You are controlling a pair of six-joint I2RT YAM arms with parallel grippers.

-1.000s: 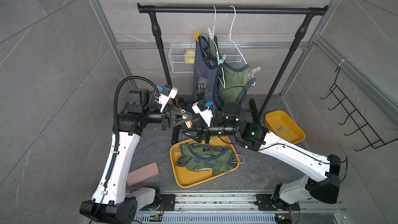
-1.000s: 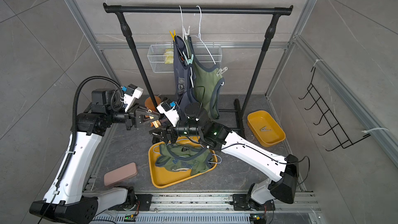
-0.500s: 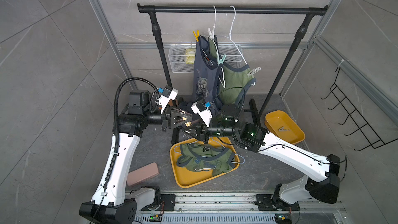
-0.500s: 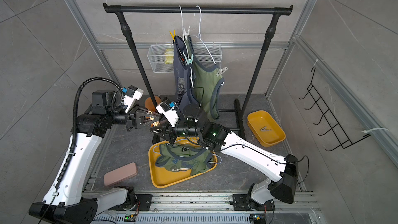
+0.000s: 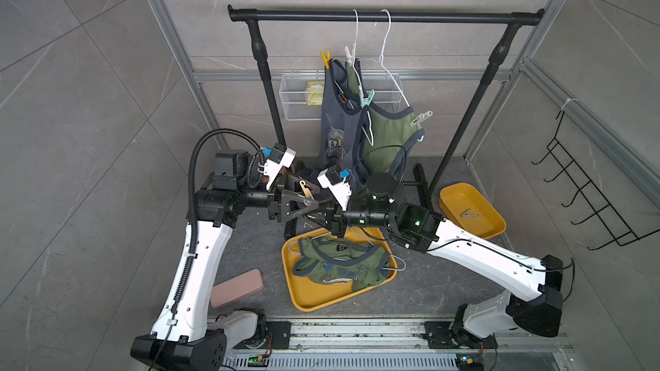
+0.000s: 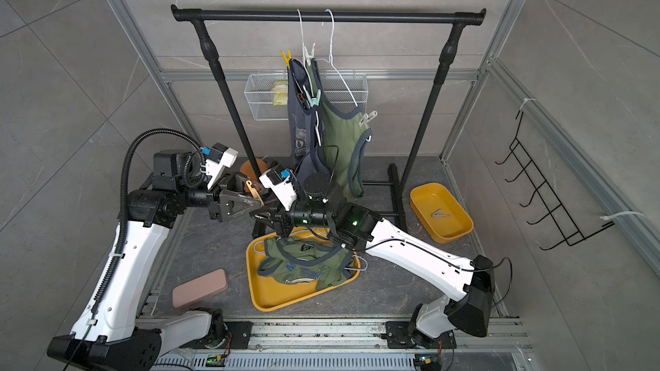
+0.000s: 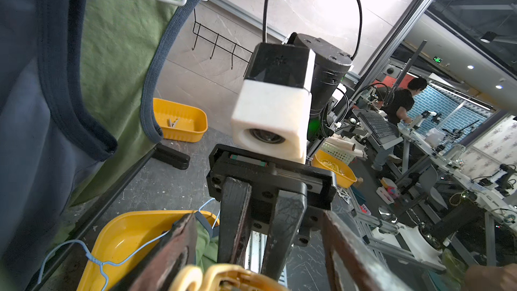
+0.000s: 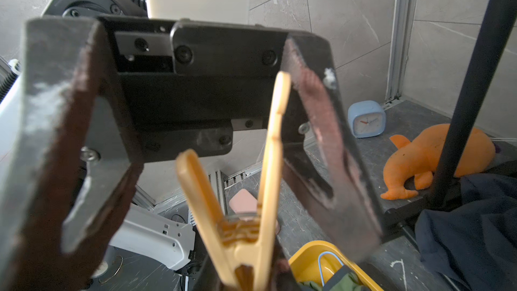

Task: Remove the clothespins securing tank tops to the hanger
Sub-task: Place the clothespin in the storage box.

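Note:
An orange-tan clothespin (image 8: 251, 228) is pinched at its nose by my right gripper (image 8: 246, 281), which is shut on it. My left gripper (image 7: 258, 215) is open, its fingers (image 8: 330, 146) spread wide on either side of the pin's handles. Both grippers meet above the yellow tray (image 5: 307, 298), where an olive tank top (image 5: 339, 265) lies. A slate-blue tank top (image 5: 335, 119) and an olive one (image 5: 387, 133) hang on white hangers (image 5: 384, 41). Yellow (image 5: 325, 58), white (image 5: 348, 53), mint (image 5: 367, 99) and white (image 5: 421, 117) clothespins are on them.
A small yellow bin (image 5: 489, 223) at the right holds one pale clothespin (image 5: 468, 214). The black rail (image 5: 385, 16) stands on two posts, with a wire basket (image 5: 300, 98) behind. A pink block (image 5: 237, 287) lies front left. An orange plush (image 8: 433, 158) and blue clock (image 8: 366, 118) sit on the floor.
My left gripper has opened off the orange-tan clothespin while my right gripper has closed on it. Both arms have stayed almost where they were.

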